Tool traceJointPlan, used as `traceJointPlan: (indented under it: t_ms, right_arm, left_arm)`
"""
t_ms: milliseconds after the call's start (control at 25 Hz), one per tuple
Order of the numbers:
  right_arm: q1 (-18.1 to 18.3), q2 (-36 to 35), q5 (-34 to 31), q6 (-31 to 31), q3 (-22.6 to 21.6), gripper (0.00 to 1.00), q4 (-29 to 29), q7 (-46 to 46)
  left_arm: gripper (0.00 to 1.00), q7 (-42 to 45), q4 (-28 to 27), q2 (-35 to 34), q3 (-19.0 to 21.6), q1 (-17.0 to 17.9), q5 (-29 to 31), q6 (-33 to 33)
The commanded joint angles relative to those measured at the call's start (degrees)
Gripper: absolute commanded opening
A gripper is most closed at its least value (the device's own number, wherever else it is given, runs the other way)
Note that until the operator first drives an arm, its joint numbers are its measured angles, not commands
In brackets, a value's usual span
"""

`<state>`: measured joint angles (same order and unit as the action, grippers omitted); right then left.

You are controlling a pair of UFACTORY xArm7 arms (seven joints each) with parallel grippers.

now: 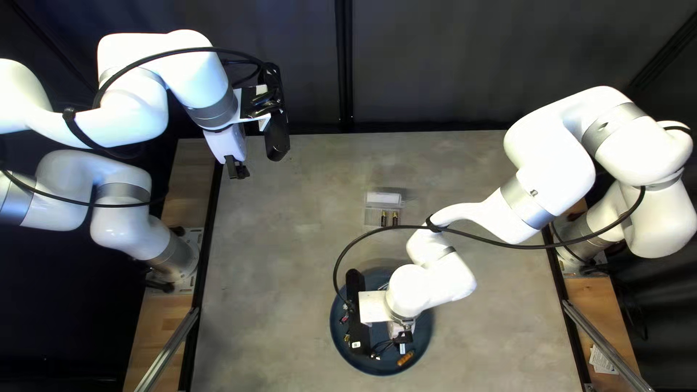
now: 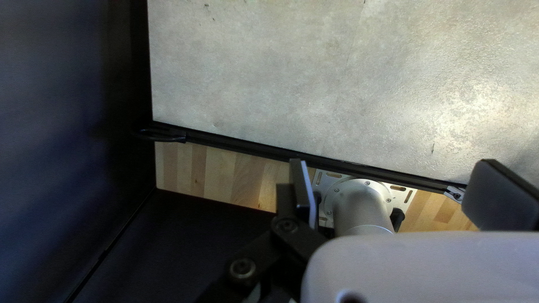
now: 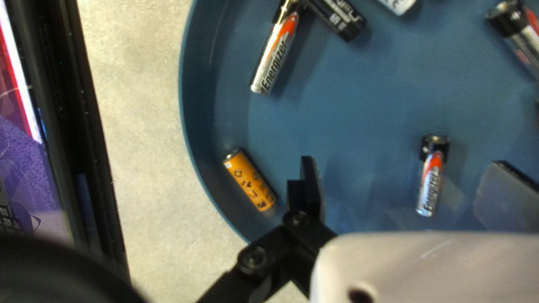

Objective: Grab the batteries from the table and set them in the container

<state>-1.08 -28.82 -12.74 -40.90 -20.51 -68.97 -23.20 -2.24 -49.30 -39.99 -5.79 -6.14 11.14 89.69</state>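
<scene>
From above, I see two batteries [image 1: 383, 218] side by side in the clear container [image 1: 382, 198], twelve o'clock from the blue tray [image 1: 422, 340]; silver-and-black batteries [image 3: 431, 177] lie there, an orange battery [image 3: 250, 182] at five o'clock.

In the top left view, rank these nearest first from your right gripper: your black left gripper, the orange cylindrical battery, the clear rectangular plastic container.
1. Orange battery: in the blue tray.
2. Clear container: beyond the tray.
3. Left gripper: left of the container.
</scene>
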Motion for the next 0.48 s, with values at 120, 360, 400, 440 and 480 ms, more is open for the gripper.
traceJointPlan:
  t_ms: [120,360,400,440,480]
  right_arm:
    - [1.0,0.4,0.3,-0.2,-0.2,1.00,0.9,1.7]
    - [2.3,0.5,0.7,1.2,-0.3,1.00,2.4,3.2]
    - [2.6,0.4,0.8,1.6,-0.3,1.00,2.9,3.5]
    - [2.7,0.4,0.8,1.8,-0.3,1.00,3.0,3.6]
    - [3.0,0.5,0.9,2.4,-0.3,1.00,3.6,3.8]
  left_arm:
    - [1.00,0.0,0.0,0.0,0.0,0.0,0.0,0.0]
    - [1.00,0.0,0.0,0.0,0.0,0.0,0.0,0.0]
    - [1.00,0.0,0.0,0.0,0.0,0.0,0.0,0.0]
    - [1.00,0.0,0.0,0.0,0.0,0.0,0.0,0.0]
    - [1.00,0.0,0.0,0.0,0.0,0.0,0.0,0.0]
